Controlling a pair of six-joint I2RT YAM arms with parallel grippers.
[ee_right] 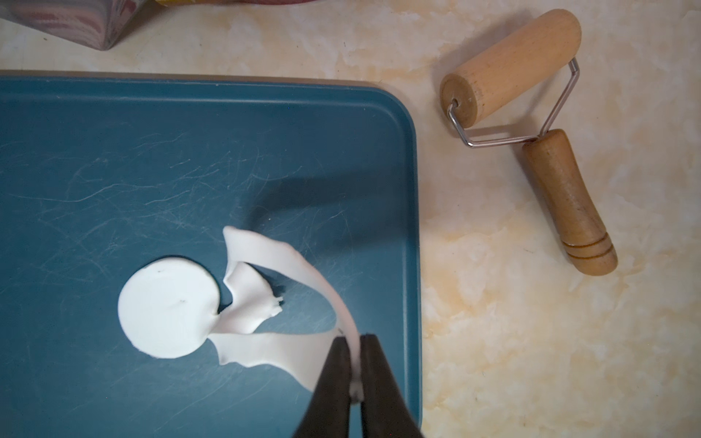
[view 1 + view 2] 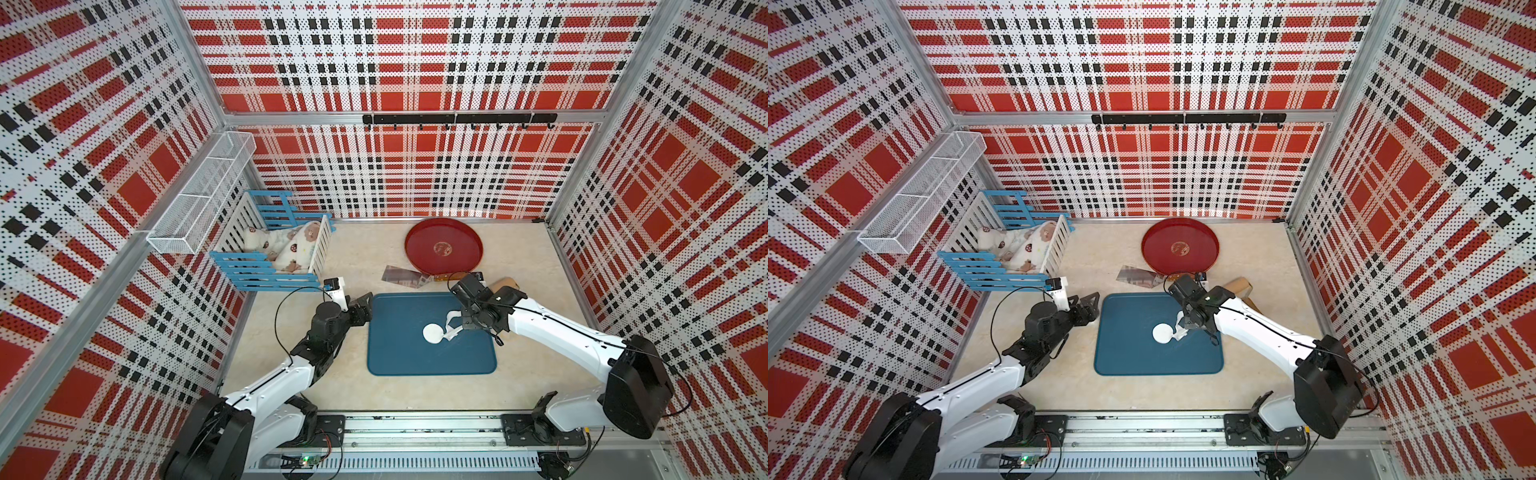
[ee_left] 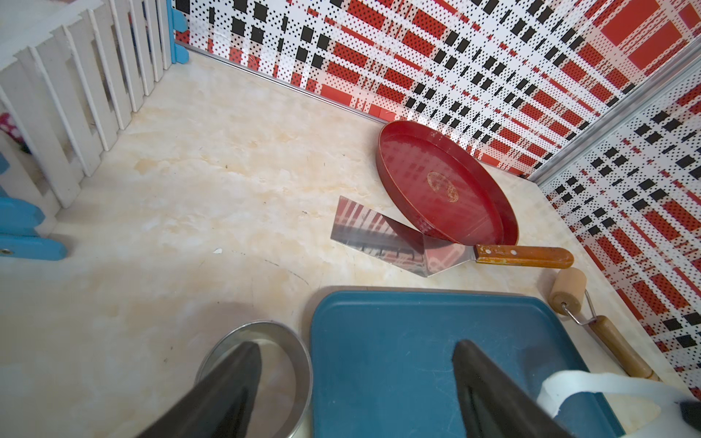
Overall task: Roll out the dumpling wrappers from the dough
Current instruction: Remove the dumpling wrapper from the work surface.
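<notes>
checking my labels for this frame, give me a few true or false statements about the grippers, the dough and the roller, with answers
1. The right gripper is shut on a strip of the dough. True.
2. The wooden roller lies on the blue tray. False: it lies on the table, beside the tray.
3. The left gripper is open and holds nothing. True.
4. The dumpling wrapper lies on the table. False: it lies flat on the blue tray.
</notes>
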